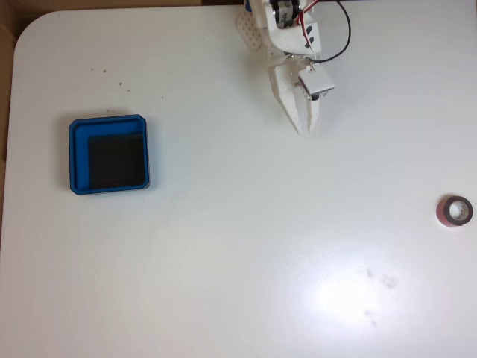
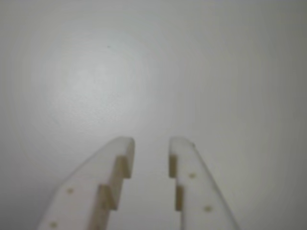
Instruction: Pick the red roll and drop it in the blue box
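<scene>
here the gripper hangs empty, jaws slightly parted, near the table's top edge. the red roll lies far right, the blue box left. best swing right and spread wider before descending.

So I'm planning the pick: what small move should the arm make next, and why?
Probably swing toward the red roll, lying at the fixed view's right edge. The gripper hangs near the table's top, far from it, fingers slightly apart and holding nothing; the blue box sits left.
</scene>
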### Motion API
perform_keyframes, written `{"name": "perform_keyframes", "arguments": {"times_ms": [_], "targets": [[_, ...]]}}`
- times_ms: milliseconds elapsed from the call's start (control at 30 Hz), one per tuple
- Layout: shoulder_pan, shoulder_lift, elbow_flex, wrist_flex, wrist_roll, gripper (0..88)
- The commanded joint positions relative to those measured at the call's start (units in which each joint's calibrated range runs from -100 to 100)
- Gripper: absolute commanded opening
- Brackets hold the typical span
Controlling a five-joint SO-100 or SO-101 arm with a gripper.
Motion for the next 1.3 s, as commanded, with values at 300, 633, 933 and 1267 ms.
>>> {"name": "perform_keyframes", "arguments": {"times_ms": [300, 633, 933, 1267], "targets": [[-6.01, -0.36, 0.81, -0.49, -0.28, 0.8], [-10.99, -0.36, 0.81, -0.49, -0.28, 0.8], [-14.61, -0.36, 0.81, -0.49, -0.28, 0.8], [-19.69, -0.36, 0.81, -0.49, -0.28, 0.8]]}}
